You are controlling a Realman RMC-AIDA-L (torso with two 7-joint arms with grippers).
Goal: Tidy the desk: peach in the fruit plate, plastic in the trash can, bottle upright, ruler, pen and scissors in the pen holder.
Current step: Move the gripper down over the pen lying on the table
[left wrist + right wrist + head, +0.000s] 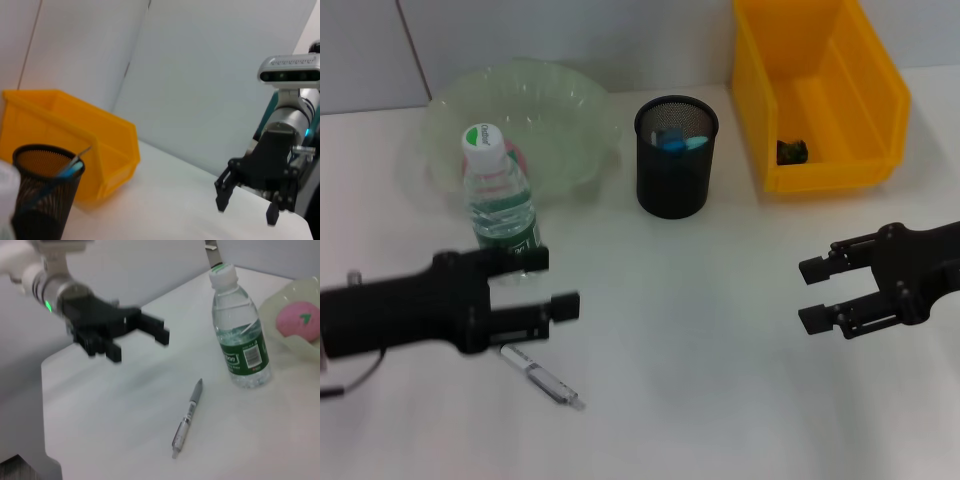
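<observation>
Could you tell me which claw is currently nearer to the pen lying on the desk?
Left. The left claw hovers open well above the desk, beside the upright bottle. The right claw, also open, sits far across the desk, below the yellow bin.

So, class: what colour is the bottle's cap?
White, on the bottle; cap shows best in the right wrist view.

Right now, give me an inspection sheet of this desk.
Surface: white desk, mostly bare in front.
Job's things: bottle upright; peach in fruit plate; pen lying loose; pen holder holds blue items; yellow trash can holds a dark scrap.
Clutter: nothing seen.
Hands: left hand open, well above the desk beside the bottle; right hand open, holding nothing.
Cables: one by the left arm.
Surroundings: pale wall panels.
</observation>
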